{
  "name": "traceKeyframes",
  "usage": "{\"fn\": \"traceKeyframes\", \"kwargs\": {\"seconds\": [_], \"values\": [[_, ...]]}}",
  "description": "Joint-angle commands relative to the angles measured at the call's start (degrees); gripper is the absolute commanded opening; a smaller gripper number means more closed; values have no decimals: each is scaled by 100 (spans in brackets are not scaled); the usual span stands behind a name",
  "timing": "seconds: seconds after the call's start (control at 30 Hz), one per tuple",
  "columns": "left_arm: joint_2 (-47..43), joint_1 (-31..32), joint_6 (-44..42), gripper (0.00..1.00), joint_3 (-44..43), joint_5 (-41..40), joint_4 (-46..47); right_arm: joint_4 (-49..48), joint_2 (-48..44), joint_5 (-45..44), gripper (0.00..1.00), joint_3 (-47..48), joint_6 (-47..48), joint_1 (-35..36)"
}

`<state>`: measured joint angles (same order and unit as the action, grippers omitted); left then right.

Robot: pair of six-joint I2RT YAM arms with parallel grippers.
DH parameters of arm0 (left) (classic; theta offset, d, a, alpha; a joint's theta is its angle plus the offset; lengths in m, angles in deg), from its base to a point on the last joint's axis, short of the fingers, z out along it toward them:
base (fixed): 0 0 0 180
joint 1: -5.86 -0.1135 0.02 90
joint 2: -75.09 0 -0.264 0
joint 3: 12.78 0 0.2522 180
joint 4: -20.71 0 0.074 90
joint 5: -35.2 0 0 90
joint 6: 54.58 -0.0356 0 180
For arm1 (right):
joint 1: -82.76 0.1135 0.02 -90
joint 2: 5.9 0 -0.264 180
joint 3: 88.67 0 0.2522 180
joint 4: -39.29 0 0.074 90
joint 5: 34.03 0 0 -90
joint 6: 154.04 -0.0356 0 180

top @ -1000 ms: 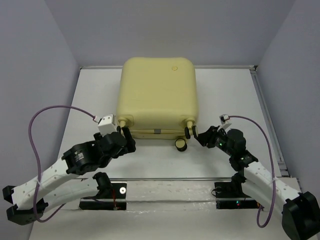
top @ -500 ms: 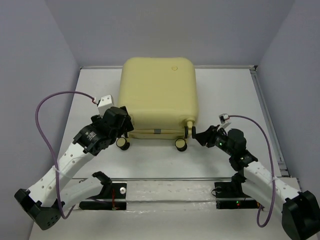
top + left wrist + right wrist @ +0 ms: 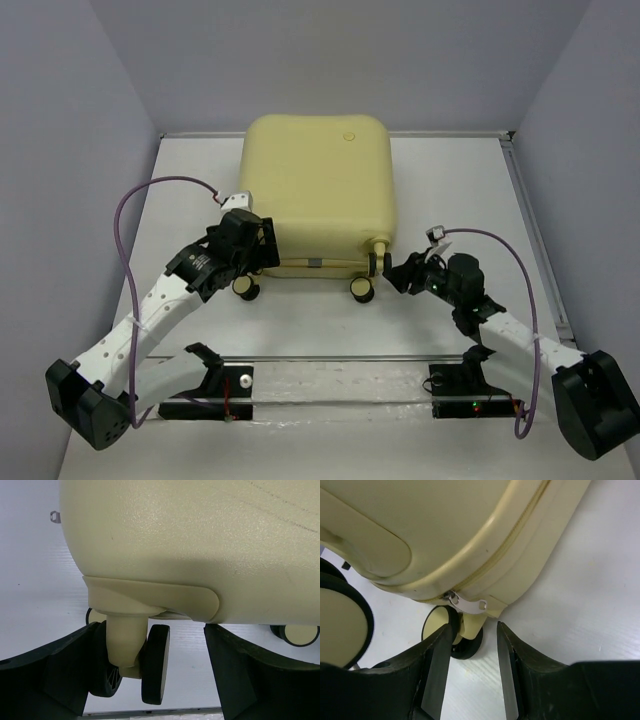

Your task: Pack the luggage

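Observation:
The luggage is a pale yellow hard-shell suitcase, closed, lying flat on the white table. My left gripper is at its near-left corner. In the left wrist view the shell fills the top, and the open gripper has a black-and-cream caster wheel between its jaws, not gripped. My right gripper is at the near-right corner. In the right wrist view it is open, just short of the silver zipper pull and a caster wheel.
Several caster wheels stick out from the suitcase's near edge. A metal rail runs across the table in front of the arm bases. Grey walls close in the table at the left, back and right.
My left arm has swung forward and right, bringing its gripper from beside the near-left wheel up to the suitcase's near-left corner. The right gripper has shifted only slightly.

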<state>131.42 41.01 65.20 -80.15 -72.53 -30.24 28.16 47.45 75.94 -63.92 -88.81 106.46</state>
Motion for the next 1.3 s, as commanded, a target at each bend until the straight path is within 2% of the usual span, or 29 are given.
{"fn": "traceKeyframes", "kwargs": {"seconds": [0.0,0.17,0.3,0.5,0.8,0.83,0.93,0.97,1.03,1.07,1.13,1.17,1.2,1.23,1.27], "values": [[-35,-35,-201,94,-133,260,124,-868,-78,-1,47,44,465,29],[-96,-70,-210,90,148,692,405,-1167,404,-90,48,237,798,29],[-446,-70,-78,81,429,868,642,-1992,739,121,48,89,720,29],[-703,-88,80,78,921,956,976,-2626,1081,-9,46,45,623,29],[-1282,-106,195,60,1115,824,1582,-3083,1248,-300,29,36,553,29],[-1353,-106,212,58,1159,824,1740,-3206,1318,-283,23,27,518,29],[-1538,-106,239,47,1247,912,2065,-3312,1389,-344,13,9,474,81],[-1590,-106,230,40,1265,956,2145,-3321,1407,-379,7,-8,474,82],[-1591,-106,239,31,1273,1061,2373,-3374,1416,-493,7,-35,386,204],[-1591,-106,230,23,1291,1114,2470,-3409,1416,-581,7,-87,360,457],[-1556,-106,230,18,1256,1228,2637,-3427,1390,-957,7,-140,377,958],[-1503,-106,230,12,1186,1351,2803,-3383,1372,-1603,7,-166,386,1587],[-1477,-106,230,10,1142,1430,2901,-3426,1372,-1958,7,-201,360,1915],[-1459,-106,265,8,1089,1527,3041,-3618,1407,-2919,7,-324,272,2267],[-1424,-106,291,6,993,1580,3120,-3724,1459,-3398,7,-394,193,2610]]}}
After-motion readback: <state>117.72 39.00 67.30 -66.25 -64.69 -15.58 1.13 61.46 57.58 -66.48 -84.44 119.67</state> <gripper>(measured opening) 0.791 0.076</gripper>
